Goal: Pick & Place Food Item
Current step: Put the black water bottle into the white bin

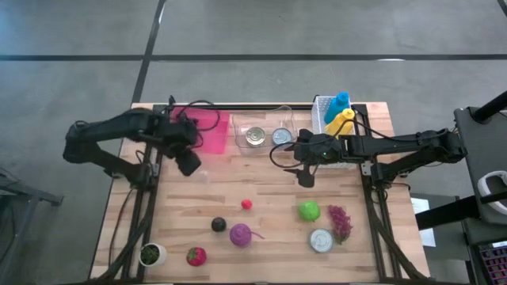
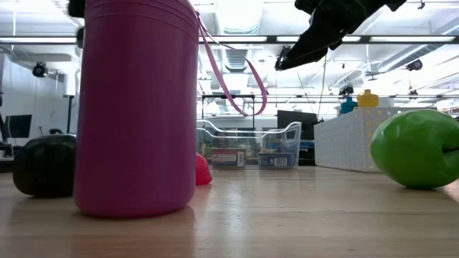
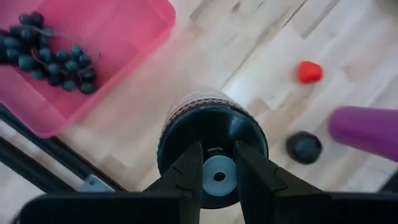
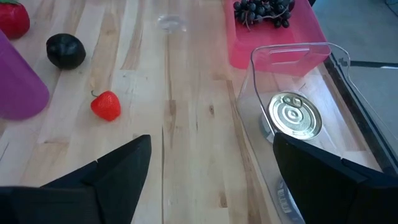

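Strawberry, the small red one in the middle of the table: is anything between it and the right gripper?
Nothing visible. The right gripper hangs open over the table near the clear bin, and only bare wood lies between it and the strawberry. The black ball sits beyond the strawberry.

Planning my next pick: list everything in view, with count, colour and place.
pink bin: 1, pink, back left
dark grapes: 1 bunch, in pink bin
clear bin: 1, back centre
cans: 2, silver, in clear bin
basket: 1, white, back right, holds bottles
small strawberry: 1, red, centre
black fruit: 1, front centre
purple item: 1, front centre
apple: 1, green, front right
purple grapes: 1 bunch, front right
loose can: 1, silver, front right
potted plant: 1, front left
large strawberry: 1, red, front left
left tool: shut on dark round object
right tool: open
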You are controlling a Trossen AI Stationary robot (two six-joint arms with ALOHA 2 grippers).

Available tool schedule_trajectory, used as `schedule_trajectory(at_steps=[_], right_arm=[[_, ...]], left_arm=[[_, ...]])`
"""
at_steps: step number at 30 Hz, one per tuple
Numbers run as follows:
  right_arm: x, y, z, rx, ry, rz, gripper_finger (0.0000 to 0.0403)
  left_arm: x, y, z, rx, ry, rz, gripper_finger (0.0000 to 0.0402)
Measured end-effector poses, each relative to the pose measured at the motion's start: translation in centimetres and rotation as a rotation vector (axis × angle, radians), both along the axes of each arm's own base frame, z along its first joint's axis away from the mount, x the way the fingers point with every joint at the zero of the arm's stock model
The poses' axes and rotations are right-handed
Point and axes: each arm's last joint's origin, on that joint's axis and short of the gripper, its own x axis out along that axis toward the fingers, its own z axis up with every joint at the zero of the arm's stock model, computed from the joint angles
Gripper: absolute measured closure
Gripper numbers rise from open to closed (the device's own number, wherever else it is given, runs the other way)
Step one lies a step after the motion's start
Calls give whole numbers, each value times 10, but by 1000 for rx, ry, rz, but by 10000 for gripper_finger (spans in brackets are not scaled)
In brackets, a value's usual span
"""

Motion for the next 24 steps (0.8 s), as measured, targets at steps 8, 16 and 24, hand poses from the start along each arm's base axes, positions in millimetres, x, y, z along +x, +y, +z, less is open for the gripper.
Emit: schedule_trajectory(at_steps=[8, 16, 24], right_arm=[[-2, 0, 2, 1, -6, 0, 68], [-10, 0, 4, 9, 16, -6, 53], [-31, 1, 12, 49, 5, -36, 51]], left_arm=[[48, 19, 4, 40, 23, -157, 332], [102, 25, 20, 80, -27, -302, 332], [154, 29, 7, 45, -36, -468, 332]])
